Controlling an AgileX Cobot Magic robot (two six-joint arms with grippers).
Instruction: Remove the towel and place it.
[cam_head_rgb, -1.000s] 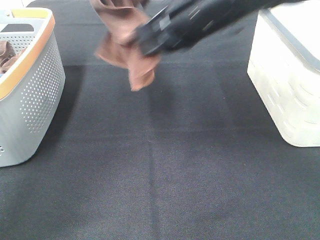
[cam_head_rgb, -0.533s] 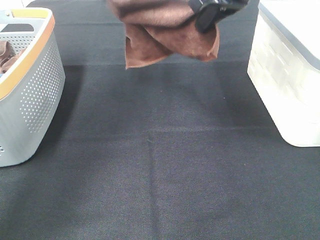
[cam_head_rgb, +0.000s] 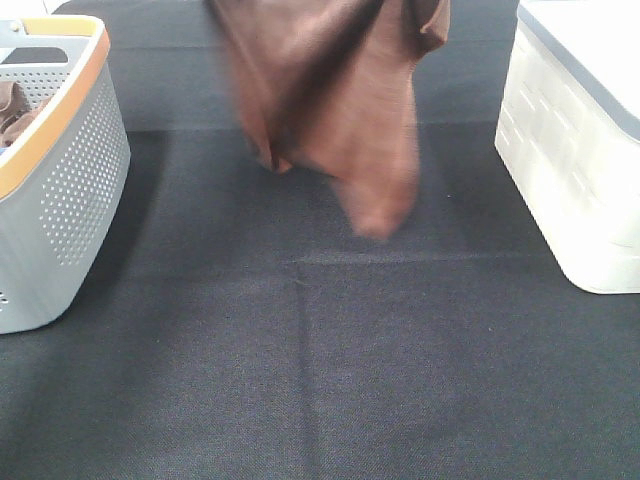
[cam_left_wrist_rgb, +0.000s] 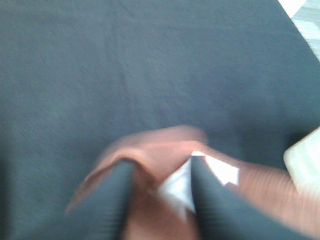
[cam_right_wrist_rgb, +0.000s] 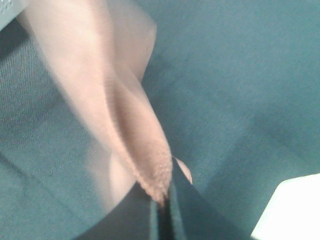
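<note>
The brown cloth towel (cam_head_rgb: 335, 120) still hangs folded and uneven above the black tabletop (cam_head_rgb: 300, 360), not yet ready to lay; right gripper (cam_right_wrist_rgb: 162, 197) clamps it, left gripper (cam_left_wrist_rgb: 159, 182) too blurred to tell

I see a brown towel (cam_head_rgb: 340, 110), black woven mat (cam_head_rgb: 300, 380), grey perforated basket (cam_head_rgb: 70, 190) with orange rim, white bin (cam_head_rgb: 580, 190).

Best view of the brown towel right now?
Exterior high: the brown cloth towel hangs nearly whole over the black mat, though blurred. Left wrist shows only a bunched fold at the left gripper; right wrist shows one edge pinched in the right gripper.
</note>
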